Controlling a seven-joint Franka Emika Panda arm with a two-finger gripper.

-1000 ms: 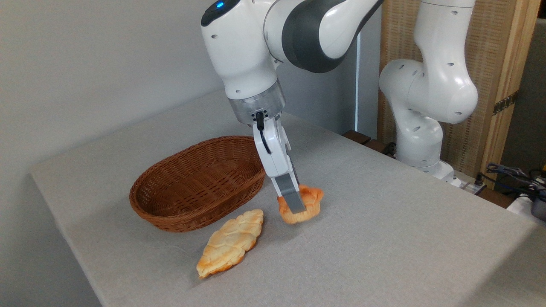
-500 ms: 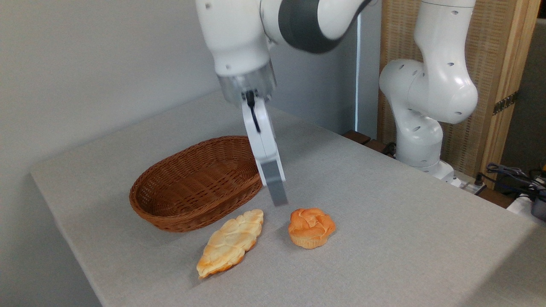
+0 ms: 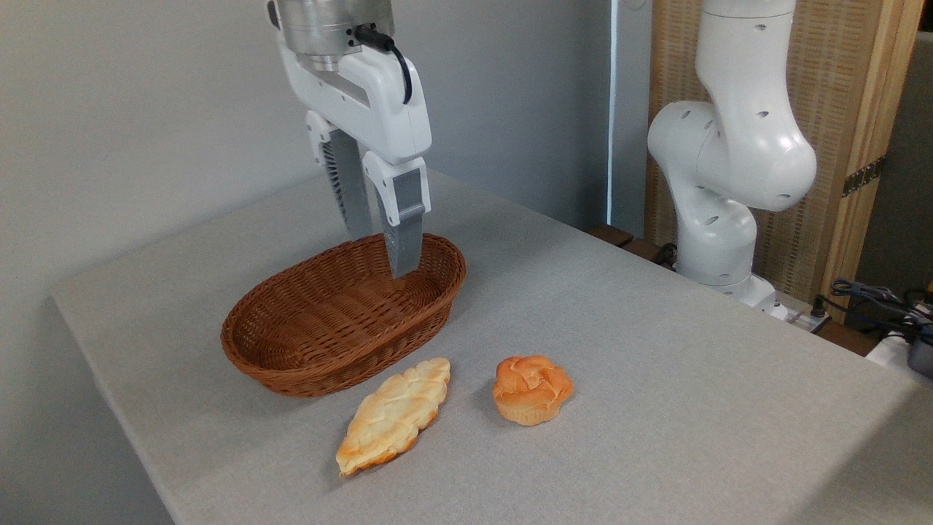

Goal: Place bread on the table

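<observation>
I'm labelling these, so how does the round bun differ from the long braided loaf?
The bread is small, round and deep golden-orange with a knotted top; the loaf is longer, flatter, leaf-shaped and paler, browned at its near tip. The bread stands upright; the loaf lies flat, angled. Both rest on the table, outside the basket.

**No readable text in my camera feed**

From my remote station I can read no lettering, brand, number or sign anywhere: none on the arm (image 3: 736, 138), the gripper (image 3: 379, 251), the basket (image 3: 291, 364) or the table (image 3: 656, 408).
</observation>
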